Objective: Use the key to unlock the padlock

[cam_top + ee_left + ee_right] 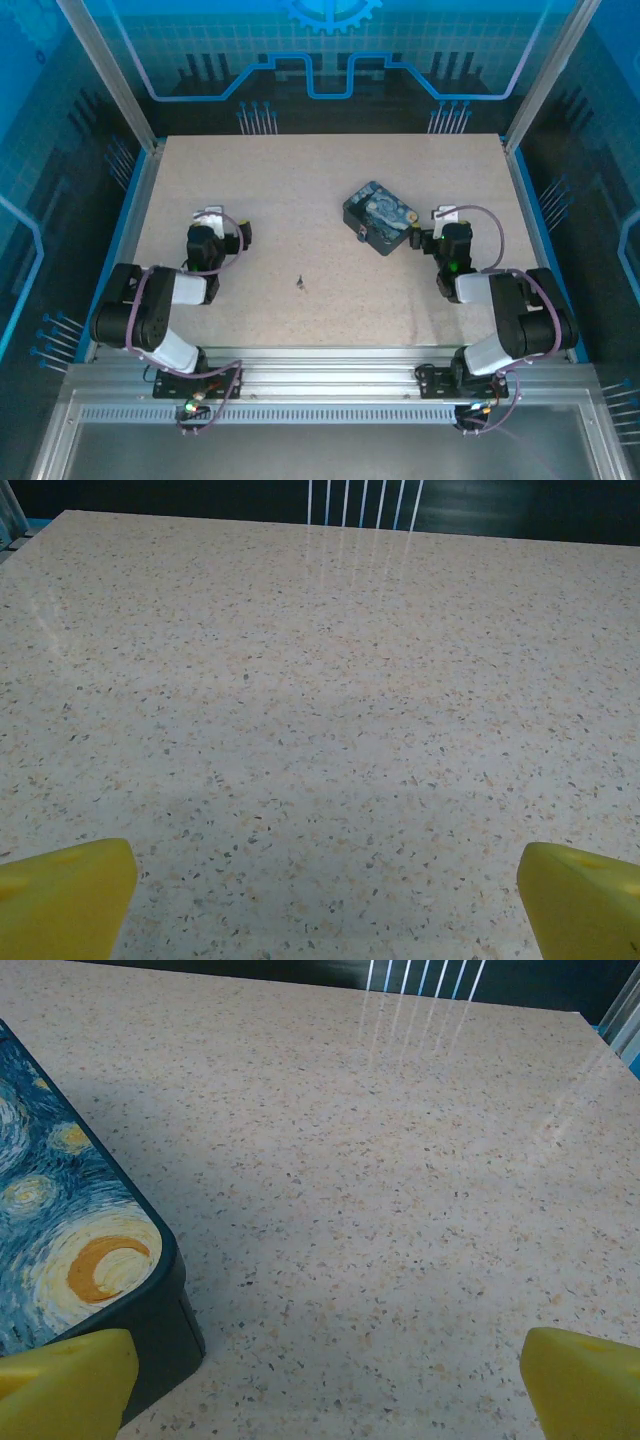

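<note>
Near the middle of the table (300, 180), between our two arms, lies the key (300, 283), a dark speck on the speckled top, well apart from everything else. Farther back and to the right sits the painted tin box (378, 217), turned at an angle. At its near-left edge we make out a small grey bit that we take for the padlock (360, 234) (too small from above to say how it hangs or which way its keyhole faces).

Our left gripper (212, 216) hovers over bare table on the left. Its yellow fingers (65, 895) are spread wide, with nothing between them. Our right gripper (445, 215) hangs just beside the box's right corner, jaws likewise spread and empty. In the right wrist view the box's rounded corner lies right by one finger (65, 1380); whether they touch we cannot tell.

We judge this a ready pose: both arms are folded near their bases with jaws wide, so either can reach in.

The key lies nearer the bases than both grippers, inward of each and closer to the left one. The padlock sits on the side of the box away from the right gripper. Being thin and flat on the table, the key will likely need a careful pinch from above.
</note>
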You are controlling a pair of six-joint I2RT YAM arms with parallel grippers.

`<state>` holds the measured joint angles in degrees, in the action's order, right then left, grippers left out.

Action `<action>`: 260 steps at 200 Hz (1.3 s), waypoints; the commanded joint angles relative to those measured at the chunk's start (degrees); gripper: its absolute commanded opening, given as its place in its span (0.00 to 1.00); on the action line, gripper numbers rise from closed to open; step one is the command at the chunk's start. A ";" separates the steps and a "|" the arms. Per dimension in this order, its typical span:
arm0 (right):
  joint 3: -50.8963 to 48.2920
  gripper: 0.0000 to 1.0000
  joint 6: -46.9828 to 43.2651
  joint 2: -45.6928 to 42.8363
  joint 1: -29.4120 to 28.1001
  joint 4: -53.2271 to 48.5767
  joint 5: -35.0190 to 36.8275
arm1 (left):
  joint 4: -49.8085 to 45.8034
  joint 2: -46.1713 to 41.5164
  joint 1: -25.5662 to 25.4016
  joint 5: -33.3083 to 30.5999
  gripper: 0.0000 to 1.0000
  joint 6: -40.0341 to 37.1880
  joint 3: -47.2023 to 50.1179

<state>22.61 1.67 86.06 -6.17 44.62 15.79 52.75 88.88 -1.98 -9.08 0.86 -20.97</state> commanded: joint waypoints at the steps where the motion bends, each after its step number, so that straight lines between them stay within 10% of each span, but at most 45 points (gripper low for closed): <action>1: 0.95 1.00 0.43 0.07 0.57 1.08 -0.15 | -0.19 -0.11 0.39 1.35 0.99 -1.39 -1.04; 190: 0.86 1.00 0.39 -0.12 0.64 1.18 -0.23 | -0.63 -0.20 1.01 2.58 0.99 -0.95 -1.26; 260: 9.53 1.00 4.53 -18.07 1.34 -27.19 0.00 | -24.87 -12.95 -1.45 -8.08 0.99 2.28 -11.07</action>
<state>28.23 3.49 74.35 -5.67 28.49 15.99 39.00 81.60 -2.57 -13.06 1.13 -26.02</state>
